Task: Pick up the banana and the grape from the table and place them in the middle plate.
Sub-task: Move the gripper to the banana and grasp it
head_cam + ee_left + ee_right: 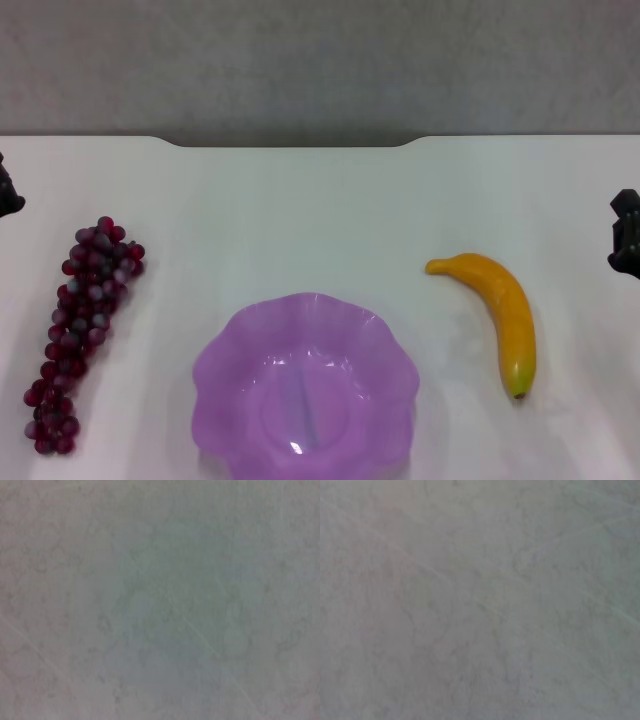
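Observation:
In the head view the banana (497, 315) lies on the white table (300, 210) at the right, its greenish tip toward me. The grape (80, 325) lies at the left, running front to back. The middle plate (305, 390), translucent purple with a wavy rim, sits between them at the front and holds nothing. A small dark part of my left gripper (8, 190) shows at the left edge, beyond the grape. A dark part of my right gripper (626, 235) shows at the right edge, beside the banana and apart from it. Both wrist views show only bare surface.
The table's far edge has a notch (290, 142) at the middle, with a grey surface (320, 60) behind it.

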